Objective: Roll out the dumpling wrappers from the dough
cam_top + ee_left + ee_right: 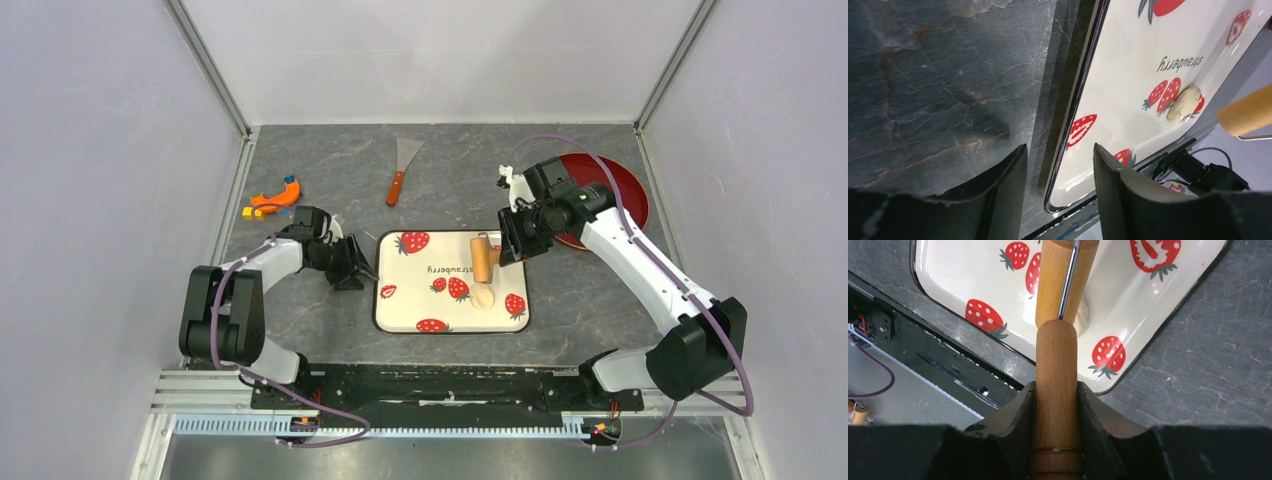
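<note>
One lump of dough (483, 297) lay on the tray (405, 268) beside the roller (482, 257); my right gripper (1055, 390) had jaws pinching its handle, my left gripper (1059, 149) jaws spread astride the rim, so the unclamped tray might skid under rolling.

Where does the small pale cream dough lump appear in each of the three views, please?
Top external: small pale cream dough lump low right on the white strawberry-print tray, just below the tan wooden roller.
Left wrist: right of centre, against printed strawberries.
Right wrist: upper centre, mostly hidden behind the roller.
Shared landmark: the tray.
</note>
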Tool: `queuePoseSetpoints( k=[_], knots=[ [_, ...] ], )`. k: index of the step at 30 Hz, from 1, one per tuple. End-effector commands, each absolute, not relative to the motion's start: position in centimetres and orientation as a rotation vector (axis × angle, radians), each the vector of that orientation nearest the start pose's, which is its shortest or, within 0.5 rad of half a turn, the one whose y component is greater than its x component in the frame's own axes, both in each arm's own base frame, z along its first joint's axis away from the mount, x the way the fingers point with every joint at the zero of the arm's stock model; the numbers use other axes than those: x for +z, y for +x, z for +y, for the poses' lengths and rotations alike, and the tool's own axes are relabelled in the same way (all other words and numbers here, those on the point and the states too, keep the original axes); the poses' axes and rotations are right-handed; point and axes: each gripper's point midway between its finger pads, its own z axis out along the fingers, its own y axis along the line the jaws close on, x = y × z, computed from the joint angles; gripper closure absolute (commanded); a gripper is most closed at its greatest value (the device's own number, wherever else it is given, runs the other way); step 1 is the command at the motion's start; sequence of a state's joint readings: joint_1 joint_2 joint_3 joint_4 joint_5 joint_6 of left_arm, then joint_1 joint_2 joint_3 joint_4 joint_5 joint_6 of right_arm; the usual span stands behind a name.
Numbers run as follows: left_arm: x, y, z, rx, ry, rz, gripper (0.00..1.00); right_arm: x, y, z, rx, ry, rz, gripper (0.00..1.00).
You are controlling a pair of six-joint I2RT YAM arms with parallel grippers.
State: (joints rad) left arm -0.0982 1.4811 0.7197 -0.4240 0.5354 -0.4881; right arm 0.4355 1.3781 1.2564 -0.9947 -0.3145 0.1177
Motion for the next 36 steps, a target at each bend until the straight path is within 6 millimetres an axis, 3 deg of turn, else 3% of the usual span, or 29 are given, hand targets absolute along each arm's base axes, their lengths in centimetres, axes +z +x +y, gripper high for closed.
queuePoseSetpoints(
  k=[1,7,13,15,20,31,36],
  knots=[
    [4.0,25.5,-14.9,-0.994,-0.225,2.765,0.46,19.4,23.6,17.2,0.587,-0.558,2.605,1.00],
    [2.4,25.2,-16.2,-0.919,-0.216,2.826,0.55,18.4,23.4,14.8,0.397,-0.511,2.732,1.00],
    [1.5,25.2,-15.0,-0.775,-0.319,2.866,0.91,18.1,23.0,14.4,0.355,-0.522,2.764,1.00],
    [1.6,25.3,-14.5,-0.731,-0.334,2.862,0.98,17.9,22.8,14.5,0.348,-0.535,2.773,1.00],
    [1.9,25.2,-13.5,-0.647,-0.334,2.866,0.98,17.0,22.6,15.1,0.298,-0.596,2.788,1.00],
    [1.2,24.1,-13.2,-0.636,-0.268,2.921,0.98,16.0,22.6,18.7,0.315,-0.704,2.776,1.00],
    [1.1,23.9,-13.1,-0.632,-0.259,2.926,0.98,14.1,22.5,18.6,0.228,-0.731,2.814,1.00]
  ],
)
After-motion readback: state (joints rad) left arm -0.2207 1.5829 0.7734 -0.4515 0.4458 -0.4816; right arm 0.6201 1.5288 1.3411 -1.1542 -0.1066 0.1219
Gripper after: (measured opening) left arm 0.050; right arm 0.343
